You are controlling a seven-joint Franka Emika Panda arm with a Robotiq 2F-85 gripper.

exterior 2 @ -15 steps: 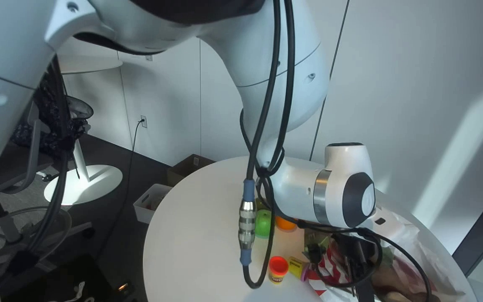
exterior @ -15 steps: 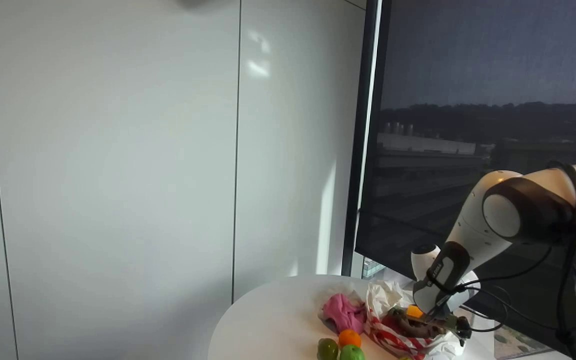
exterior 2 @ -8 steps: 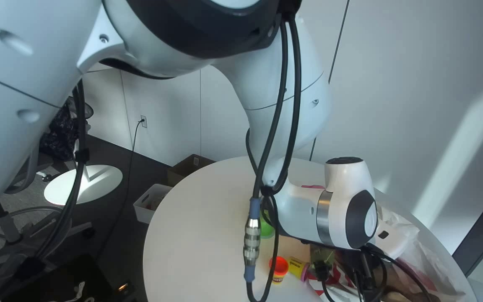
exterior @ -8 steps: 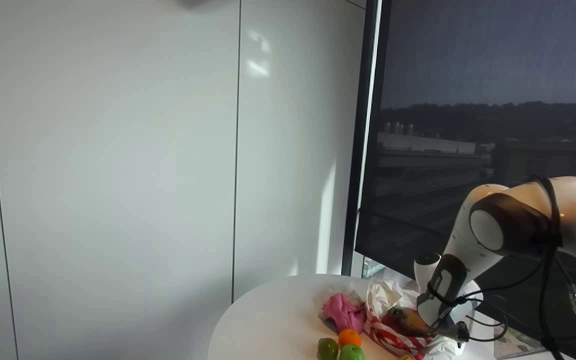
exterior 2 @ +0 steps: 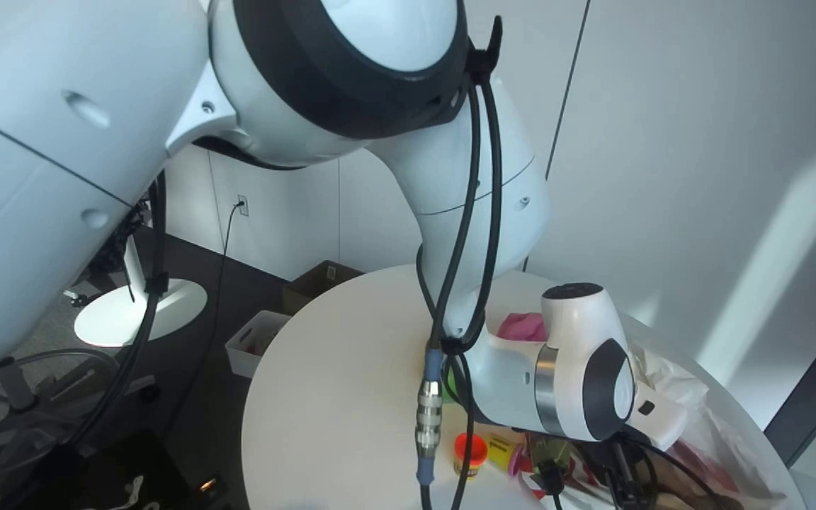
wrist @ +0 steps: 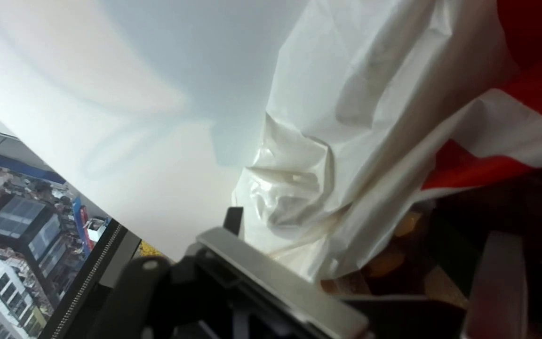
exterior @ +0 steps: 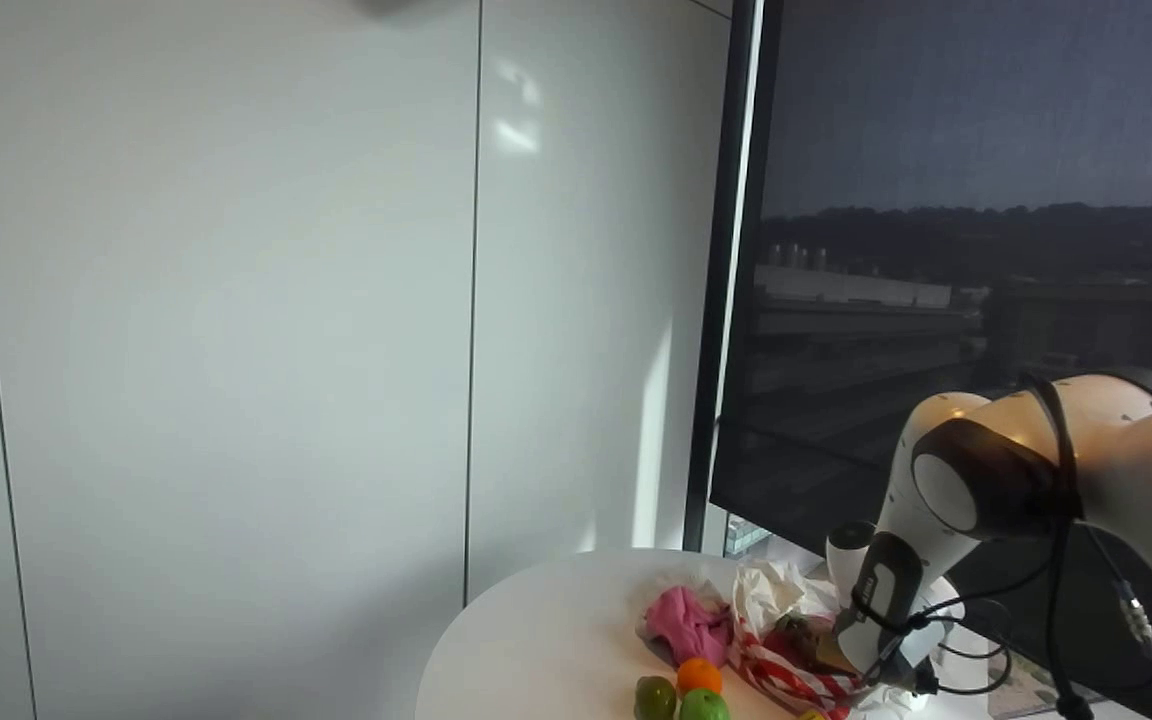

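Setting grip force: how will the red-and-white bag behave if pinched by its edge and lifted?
The bag will likely flop rather than hold shape: its wall is creased and folded. It may be slippery, given the glossy highlights. With contents showing in its mouth, it could sag under load.

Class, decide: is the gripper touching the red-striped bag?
Cannot tell: in the wrist view, the gripper overlaps the red-striped bag, hiding any contact or gap.
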